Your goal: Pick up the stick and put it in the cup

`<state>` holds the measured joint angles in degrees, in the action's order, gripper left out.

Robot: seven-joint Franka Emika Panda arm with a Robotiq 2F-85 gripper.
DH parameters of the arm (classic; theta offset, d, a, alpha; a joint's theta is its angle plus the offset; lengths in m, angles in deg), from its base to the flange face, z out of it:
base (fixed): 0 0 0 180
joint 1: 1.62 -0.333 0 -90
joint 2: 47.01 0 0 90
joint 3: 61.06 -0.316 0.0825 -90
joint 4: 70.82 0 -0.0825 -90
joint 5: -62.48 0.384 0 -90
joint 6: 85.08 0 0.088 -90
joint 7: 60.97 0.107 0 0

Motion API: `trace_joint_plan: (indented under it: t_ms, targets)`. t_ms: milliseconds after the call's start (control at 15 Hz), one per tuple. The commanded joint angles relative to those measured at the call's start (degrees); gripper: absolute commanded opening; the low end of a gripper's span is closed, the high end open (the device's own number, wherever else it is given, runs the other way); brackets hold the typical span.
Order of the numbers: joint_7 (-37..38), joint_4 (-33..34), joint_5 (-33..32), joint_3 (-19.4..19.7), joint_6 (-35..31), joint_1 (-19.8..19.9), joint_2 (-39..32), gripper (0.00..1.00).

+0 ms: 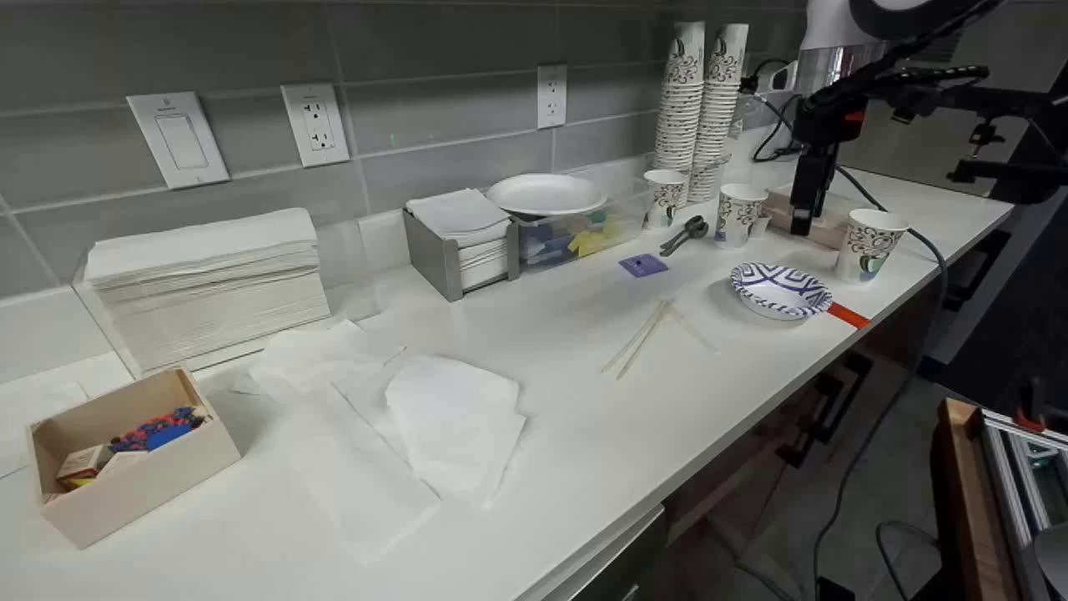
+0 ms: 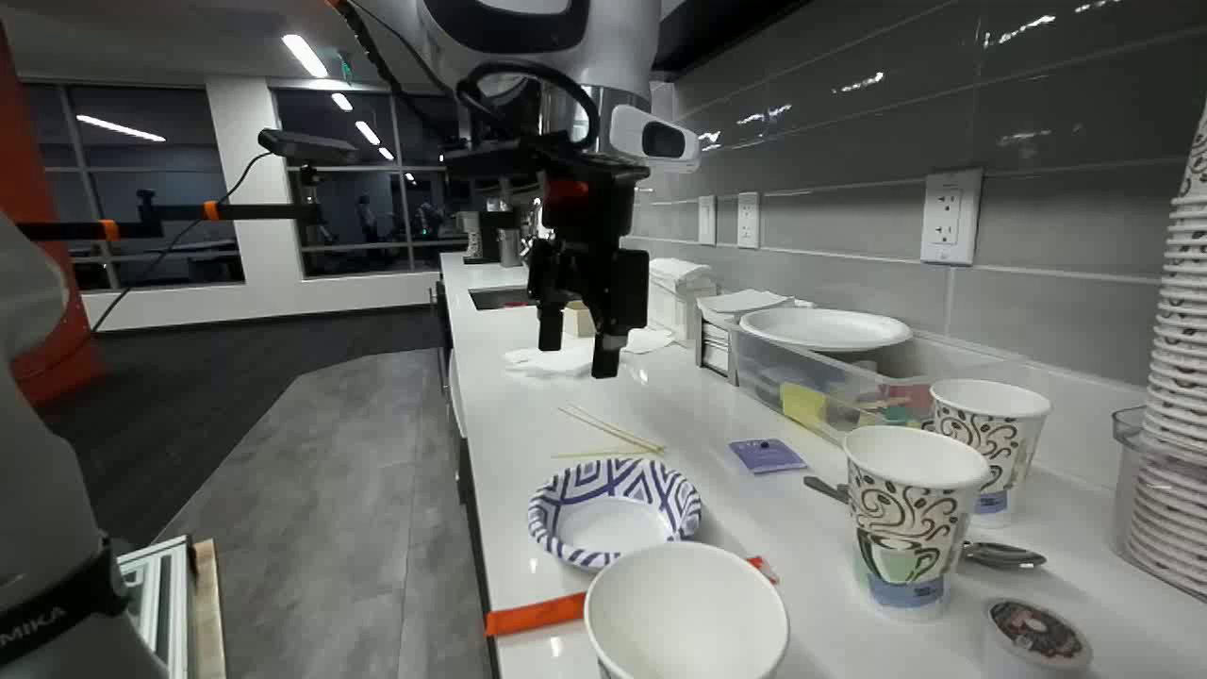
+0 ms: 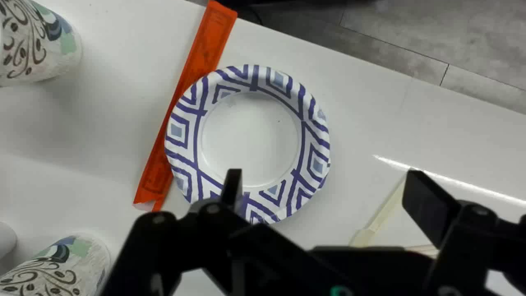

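Sticks: three, on counter. Single cups: three. Bowl: one. Tool above, both jaws apart.

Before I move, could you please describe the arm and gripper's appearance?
The arm is rounded, whitish with black parts, a black cable loop and white letters ending in MIKA. The gripper is black and angular, with two fingers and a red patch near its top.

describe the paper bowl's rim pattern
Paper bowl's rim: purple angular lines and blue-grey patches on white, clearest in the wrist view.
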<state>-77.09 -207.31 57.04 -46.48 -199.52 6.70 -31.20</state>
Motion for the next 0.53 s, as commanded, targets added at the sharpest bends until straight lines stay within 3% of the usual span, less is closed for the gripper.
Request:
trace_joint_plan:
  t_ms: [0, 333, 467]
  targets:
    - [-0.1, 0.1, 0.2, -0.6, 0.1, 0.6, 0.0, 1.00]
    - [-0.1, 0.1, 0.2, -0.6, 0.1, 0.6, 0.0, 1.00]
    - [-6.5, -0.5, -1.2, -1.7, 0.0, -1.2, 0.4, 1.00]
